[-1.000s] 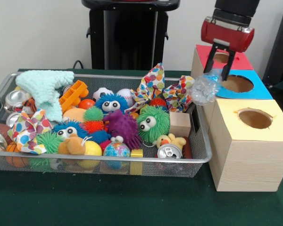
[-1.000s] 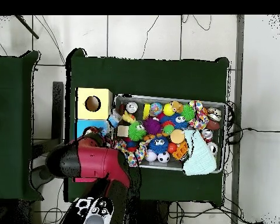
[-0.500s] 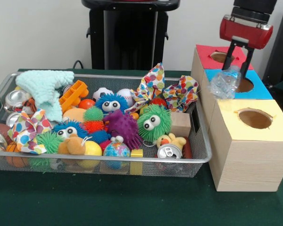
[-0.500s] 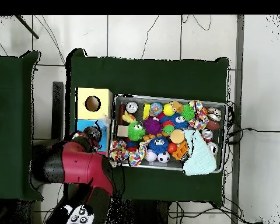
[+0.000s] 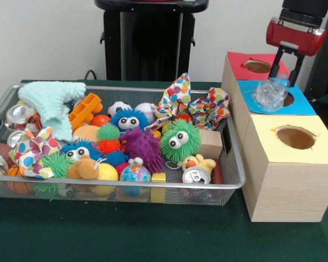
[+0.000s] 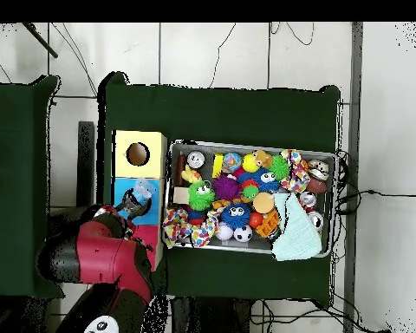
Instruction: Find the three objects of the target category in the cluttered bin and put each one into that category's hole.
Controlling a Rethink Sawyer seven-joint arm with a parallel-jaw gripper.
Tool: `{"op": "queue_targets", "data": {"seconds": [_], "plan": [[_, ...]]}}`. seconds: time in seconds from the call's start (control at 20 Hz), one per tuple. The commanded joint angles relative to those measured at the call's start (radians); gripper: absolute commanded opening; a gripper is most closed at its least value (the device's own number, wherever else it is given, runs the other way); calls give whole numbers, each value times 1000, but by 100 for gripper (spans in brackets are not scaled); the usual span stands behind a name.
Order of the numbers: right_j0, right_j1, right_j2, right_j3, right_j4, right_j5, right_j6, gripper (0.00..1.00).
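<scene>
Carrying a crumpled clear plastic bottle (image 5: 270, 93), the gripper (image 5: 284, 68) hangs over the blue box (image 5: 300, 103), its jaws closed narrowly on the top of the bottle. The bottle sits right above the blue box's hole (image 5: 284, 99), partly covering it. The step in hand appears to be delivery: the object is out of the wire bin (image 5: 229, 183) and lined up for release. The next move calls for a small centring over the opening, perhaps a slight descent, then letting go; a crushed bottle may catch on the rim.

From the front, the two fingers and the hole's edge are plain. The overhead view also shows the fingers, with the bottle (image 6: 140, 192) over the blue box (image 6: 126, 186), between the yellow box (image 6: 140, 154) and the arm.
</scene>
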Motion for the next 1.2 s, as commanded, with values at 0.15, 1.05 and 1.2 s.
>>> {"op": "queue_targets", "data": {"seconds": [0.15,1.05,1.2], "plan": [[53,36,19,114,105,7,329,0],[47,24,34,134,144,3,251,0],[47,23,35,128,141,16,245,0]]}}
